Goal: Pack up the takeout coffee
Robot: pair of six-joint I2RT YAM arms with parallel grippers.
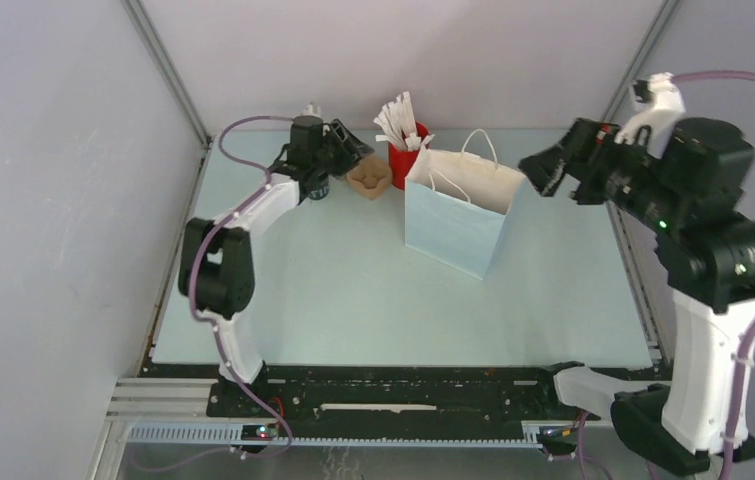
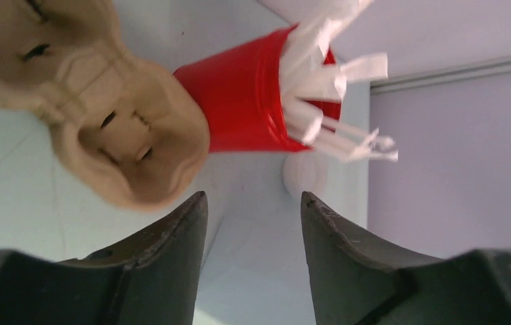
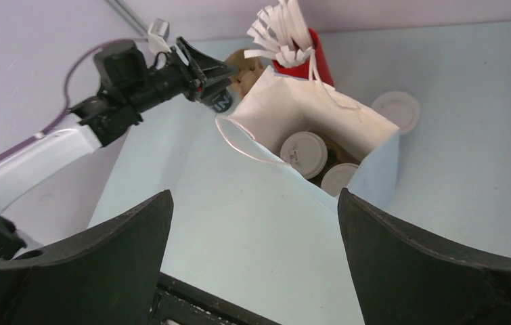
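Two white lids show inside paper bag [image 3: 259, 112]: takeout coffee [image 3: 304, 153] sits there, packed. Your left gripper [image 2: 254, 198], jaws apart, empty, faces cardboard tray [image 2: 130, 142] and red holder [image 2: 239, 101]. Right gripper [image 3: 254, 196], wide open, hovers right of bag. Packing looks unfinished; next, close left gripper.

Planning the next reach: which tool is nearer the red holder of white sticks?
Left. The left tool is just left of the red holder, the pulp carrier between them; the right tool hangs past the paper bag.
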